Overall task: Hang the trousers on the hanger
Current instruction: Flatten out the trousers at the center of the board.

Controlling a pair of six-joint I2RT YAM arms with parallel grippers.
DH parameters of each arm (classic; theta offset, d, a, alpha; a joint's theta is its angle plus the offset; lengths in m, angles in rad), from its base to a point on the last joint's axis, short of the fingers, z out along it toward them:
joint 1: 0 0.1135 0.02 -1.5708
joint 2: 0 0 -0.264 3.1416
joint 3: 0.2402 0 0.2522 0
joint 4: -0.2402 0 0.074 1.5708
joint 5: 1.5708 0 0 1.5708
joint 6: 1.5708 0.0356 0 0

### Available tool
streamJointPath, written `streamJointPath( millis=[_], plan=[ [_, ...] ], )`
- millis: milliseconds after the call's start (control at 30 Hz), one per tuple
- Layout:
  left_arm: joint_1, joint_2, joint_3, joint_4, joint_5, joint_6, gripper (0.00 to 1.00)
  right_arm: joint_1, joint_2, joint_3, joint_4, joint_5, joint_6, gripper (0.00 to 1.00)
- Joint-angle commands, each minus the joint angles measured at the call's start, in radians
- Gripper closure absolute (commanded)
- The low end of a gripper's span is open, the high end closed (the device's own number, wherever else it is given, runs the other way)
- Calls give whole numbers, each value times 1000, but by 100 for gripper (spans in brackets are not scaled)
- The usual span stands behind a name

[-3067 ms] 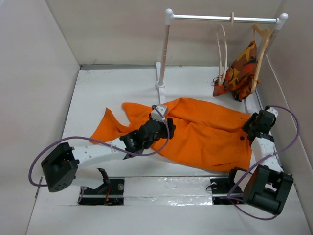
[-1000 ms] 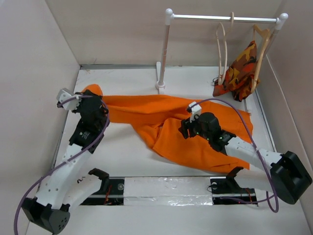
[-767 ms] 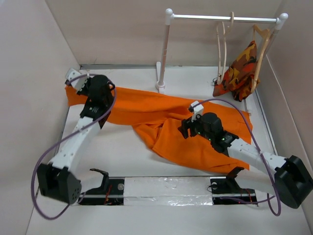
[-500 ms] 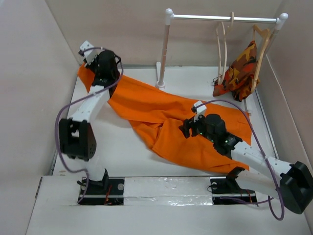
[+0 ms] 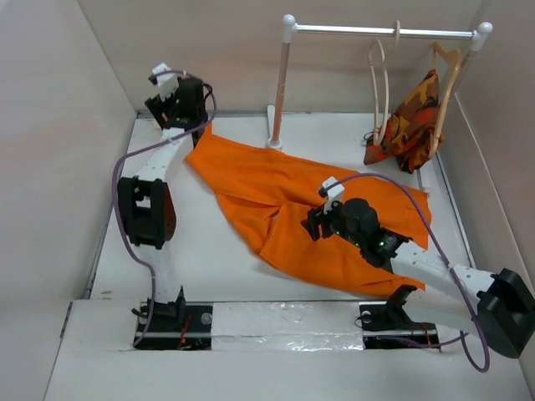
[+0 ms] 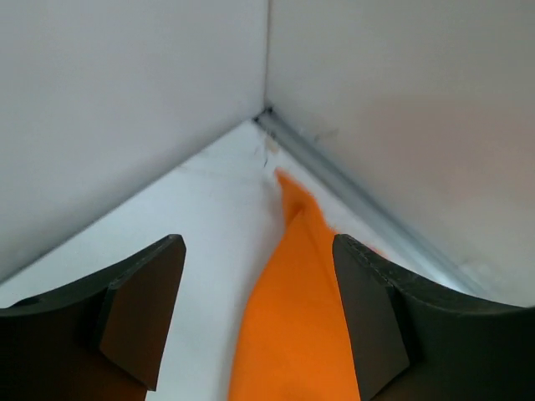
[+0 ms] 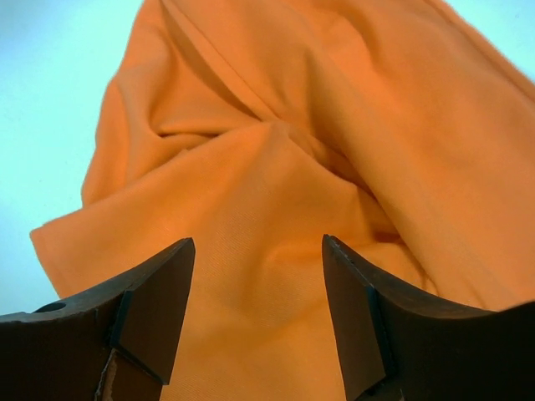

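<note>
Since half a second ago your left arm has moved a little right, away from the far left corner, and the trousers (image 5: 276,180) have drawn in. The leg that fanned out near the left wall then now runs as a narrower strip from that corner toward the middle. Three seconds ago they lay spread flat across the tabletop (image 5: 192,251), with the right arm folded at the right edge.

The left pincer (image 6: 257,242) stands wide, with a smooth orange strip running between its dark wedge-shaped fingers (image 6: 138,309) and tapering to a point near the metal track at the wall's foot. You cannot tell from the wrist view whether either finger touches the cloth.

The right pincer (image 7: 257,242) is also spread wide, hovering over soft bunched folds at the trousers' middle and gripping nothing. From above, the arm hides part of the cloth beneath it.

The hanger (image 5: 382,83), pale wood with thin looped arms, hangs bare on the white rail (image 5: 376,31) at the far right. It is well apart from the trousers and just beside a camouflage garment (image 5: 410,117) on a second hanger.
</note>
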Motion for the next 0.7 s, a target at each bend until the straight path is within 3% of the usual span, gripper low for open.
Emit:
streamJointPath(
  millis=[0, 33, 67, 100, 133, 167, 233, 300, 400, 433, 467, 667],
  plan=[
    [-37, -224, -246, -64, 65, -251, 34, 35, 48, 42, 59, 1, -15, 37],
    [-88, -274, -471, -8, 104, -268, 42, 49, 59, 52, 68, 1, -16, 44],
    [-112, -323, -577, 130, 121, -285, 48, 49, 72, 59, 70, 0, -19, 72],
    [-134, -399, -677, 178, 132, -343, 55, 65, 93, 79, 69, -8, -28, 87],
    [-148, -426, -826, 207, 179, -377, 67, 65, 105, 88, 55, -10, -32, 95],
    [-162, -447, -878, 238, 202, -409, 71, 80, 116, 96, 50, -8, -35, 100],
    [-162, -486, -987, 237, 236, -472, 78, 95, 139, 108, 52, 3, -39, 100],
    [-162, -512, -1024, 225, 231, -491, 78, 106, 156, 115, 58, 1, -39, 100],
    [-147, -546, -1070, 246, 227, -497, 70, 128, 176, 131, 62, 6, -36, 99],
    [-131, -543, -1082, 266, 298, -483, 63, 128, 177, 137, 67, 9, -38, 98],
    [-116, -534, -1081, 275, 344, -488, 63, 128, 181, 141, 70, 12, -38, 95],
    [-107, -409, -1096, 317, 572, -486, 70, 128, 190, 167, 62, 12, -49, 86]
  ],
)
